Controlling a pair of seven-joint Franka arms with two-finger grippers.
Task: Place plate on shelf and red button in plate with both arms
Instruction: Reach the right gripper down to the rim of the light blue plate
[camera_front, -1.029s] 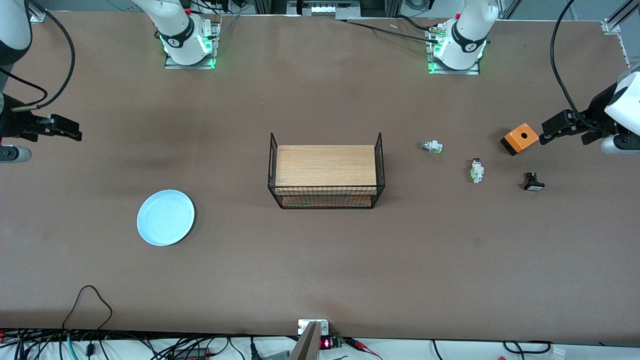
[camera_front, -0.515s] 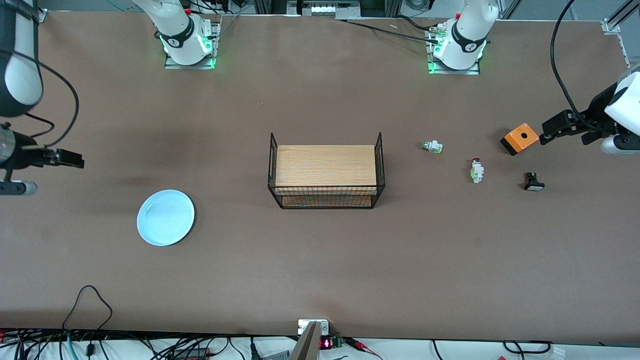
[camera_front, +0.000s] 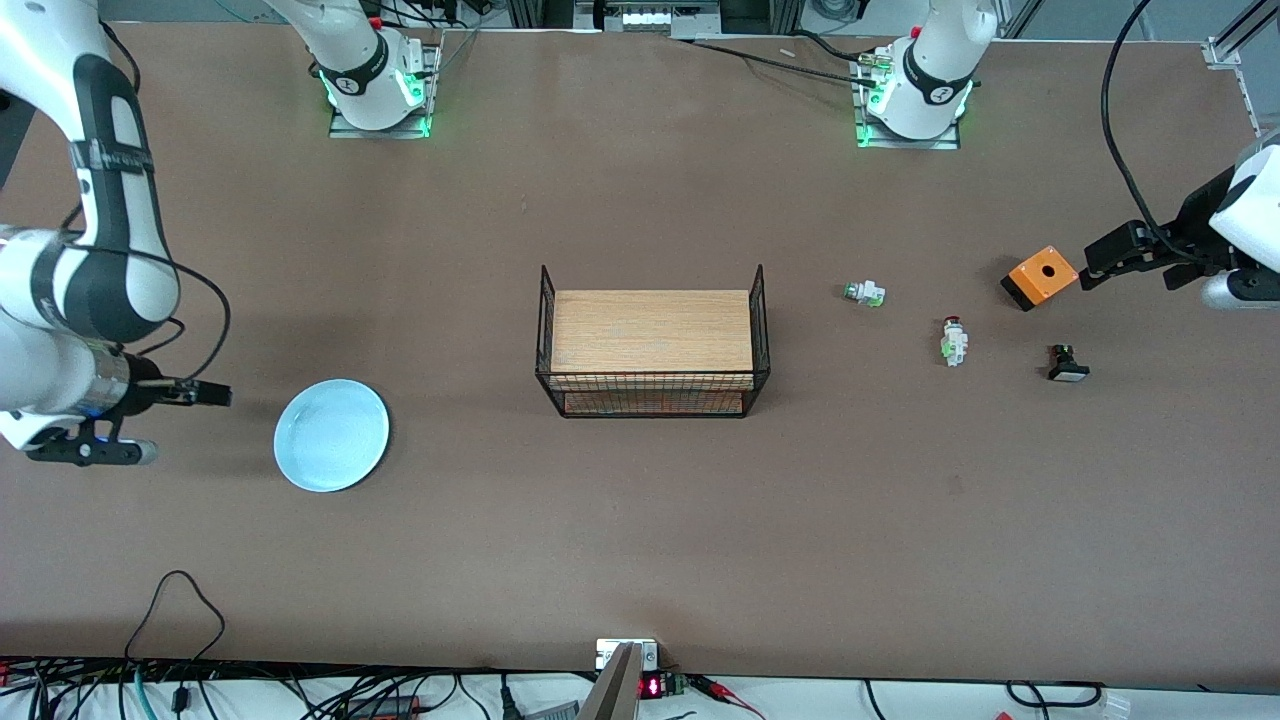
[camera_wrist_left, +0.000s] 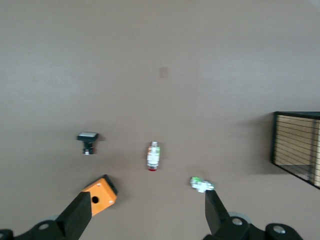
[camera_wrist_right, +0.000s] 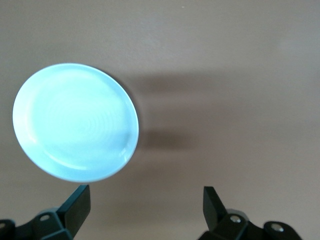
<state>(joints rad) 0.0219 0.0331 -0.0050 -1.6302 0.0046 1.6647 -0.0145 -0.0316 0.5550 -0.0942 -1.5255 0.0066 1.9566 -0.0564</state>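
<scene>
The light blue plate (camera_front: 331, 435) lies on the table toward the right arm's end; it also shows in the right wrist view (camera_wrist_right: 75, 121). My right gripper (camera_front: 212, 396) is open and empty over bare table just beside the plate (camera_wrist_right: 145, 205). The red button (camera_front: 953, 340) lies on its side toward the left arm's end, and shows in the left wrist view (camera_wrist_left: 153, 156). My left gripper (camera_front: 1092, 264) (camera_wrist_left: 146, 217) is open and empty beside the orange box (camera_front: 1040, 277), apart from the red button.
A wire rack with a wooden board (camera_front: 652, 340) stands mid-table. A white piece with a green cap (camera_front: 865, 293) and a black-and-white button piece (camera_front: 1067, 364) lie near the red button. Cables run along the table's front edge.
My right arm has swung toward the front camera and its gripper has come close beside the plate. The left arm has not moved.
</scene>
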